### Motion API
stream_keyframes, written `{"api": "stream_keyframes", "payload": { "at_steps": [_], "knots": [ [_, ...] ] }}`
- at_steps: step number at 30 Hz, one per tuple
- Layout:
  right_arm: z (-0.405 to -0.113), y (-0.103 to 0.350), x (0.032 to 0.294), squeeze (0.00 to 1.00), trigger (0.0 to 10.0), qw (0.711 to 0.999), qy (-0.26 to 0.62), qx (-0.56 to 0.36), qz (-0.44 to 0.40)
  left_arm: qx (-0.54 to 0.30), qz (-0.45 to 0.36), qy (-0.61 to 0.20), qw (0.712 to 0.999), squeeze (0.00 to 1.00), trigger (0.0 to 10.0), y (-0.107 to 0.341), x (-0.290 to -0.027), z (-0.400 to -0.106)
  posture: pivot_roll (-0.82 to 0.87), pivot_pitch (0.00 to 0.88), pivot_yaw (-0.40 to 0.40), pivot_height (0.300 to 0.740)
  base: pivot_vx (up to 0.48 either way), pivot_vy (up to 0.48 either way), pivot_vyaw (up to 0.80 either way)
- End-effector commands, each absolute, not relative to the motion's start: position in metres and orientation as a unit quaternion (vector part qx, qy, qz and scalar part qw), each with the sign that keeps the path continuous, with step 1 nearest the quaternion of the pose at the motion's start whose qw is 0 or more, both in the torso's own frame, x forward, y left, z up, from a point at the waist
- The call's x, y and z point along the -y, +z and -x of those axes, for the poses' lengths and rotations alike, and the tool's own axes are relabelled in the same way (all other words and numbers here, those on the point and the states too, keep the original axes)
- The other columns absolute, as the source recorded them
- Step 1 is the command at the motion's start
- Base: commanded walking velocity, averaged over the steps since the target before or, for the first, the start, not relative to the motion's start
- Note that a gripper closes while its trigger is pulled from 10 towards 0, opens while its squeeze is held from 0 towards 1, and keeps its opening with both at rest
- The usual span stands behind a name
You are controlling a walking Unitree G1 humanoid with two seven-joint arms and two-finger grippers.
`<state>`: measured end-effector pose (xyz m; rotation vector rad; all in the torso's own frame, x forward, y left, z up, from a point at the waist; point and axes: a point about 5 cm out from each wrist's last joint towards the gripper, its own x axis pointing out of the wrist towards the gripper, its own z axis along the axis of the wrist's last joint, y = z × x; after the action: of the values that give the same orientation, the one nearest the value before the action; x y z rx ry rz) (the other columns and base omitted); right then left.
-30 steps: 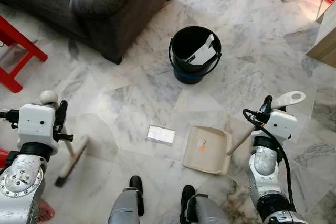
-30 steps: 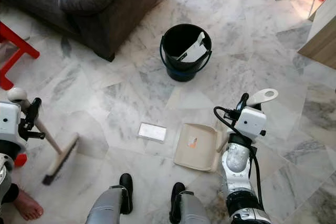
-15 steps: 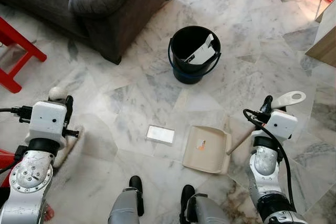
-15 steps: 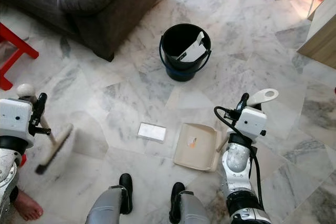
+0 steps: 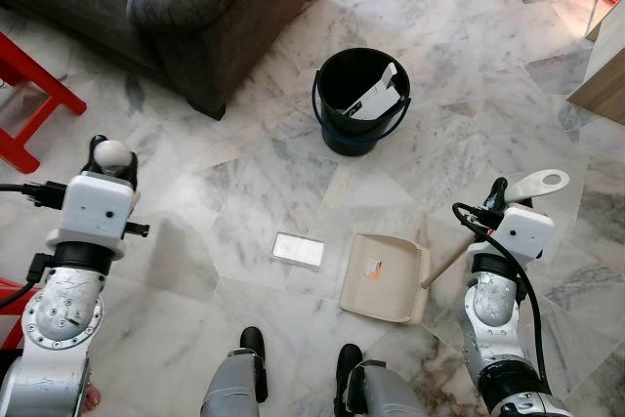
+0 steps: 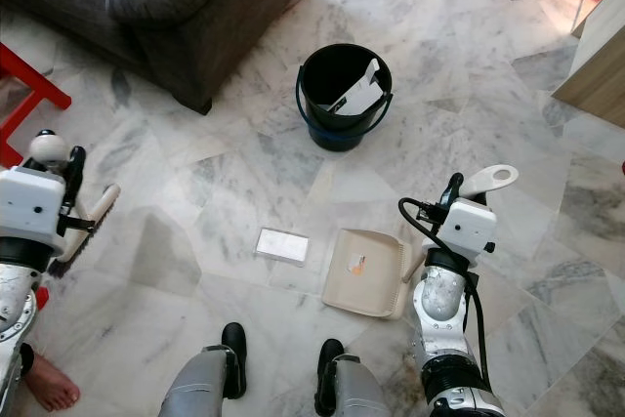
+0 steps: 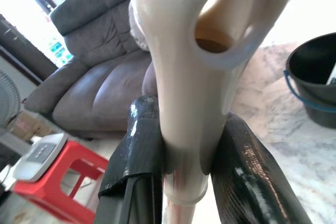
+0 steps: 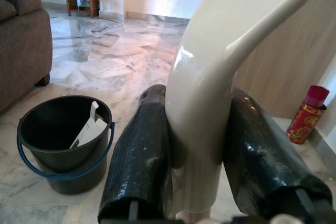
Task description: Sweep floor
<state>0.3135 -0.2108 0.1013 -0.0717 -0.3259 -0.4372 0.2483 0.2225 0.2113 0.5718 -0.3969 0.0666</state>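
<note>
My left gripper (image 5: 111, 165) is shut on the cream broom handle (image 7: 185, 103), out at my left side. The broom head (image 6: 94, 212) hangs just off the floor beside that arm. My right gripper (image 5: 499, 196) is shut on the cream handle (image 8: 202, 103) of the dustpan (image 5: 385, 276), which rests flat on the marble floor before my feet. A small white card (image 5: 299, 250) lies on the floor just left of the dustpan's open edge. Farther ahead stands a black bucket (image 5: 361, 100) with white paper inside.
A dark grey sofa (image 5: 195, 7) fills the far left. A red stool (image 5: 34, 95) stands at the left, and a wooden cabinet (image 5: 604, 85) at the right edge. A red can (image 8: 305, 119) stands by the cabinet. A person's bare foot (image 6: 47, 384) is near my left arm.
My left arm has swung the broom outward to the left, so its head has left the floor near my feet. The right arm, dustpan and card have not moved.
</note>
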Motion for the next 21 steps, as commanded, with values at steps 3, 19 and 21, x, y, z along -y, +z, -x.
{"api": "stream_keyframes", "payload": {
  "at_steps": [3,19,21],
  "knots": [
    [-0.306,0.082,0.21,0.0,10.0,0.969,-0.213,0.117,0.038,0.202,-0.231,-0.003,0.952,0.0,10.0,0.212,-0.213,-0.247,0.24,0.412,-0.002,0.74,0.0,0.0,0.0],
    [-0.304,0.08,0.21,0.0,10.0,0.97,-0.211,0.115,0.037,0.135,-0.021,-0.029,0.99,0.0,10.0,0.199,-0.216,-0.254,0.23,0.412,-0.003,0.74,0.0,0.0,0.0],
    [-0.304,0.08,0.21,0.0,10.0,0.97,-0.211,0.115,0.037,0.128,-0.012,-0.039,0.991,0.0,10.0,0.198,-0.215,-0.254,0.23,0.414,-0.002,0.74,0.0,0.0,0.0]
  ]
}}
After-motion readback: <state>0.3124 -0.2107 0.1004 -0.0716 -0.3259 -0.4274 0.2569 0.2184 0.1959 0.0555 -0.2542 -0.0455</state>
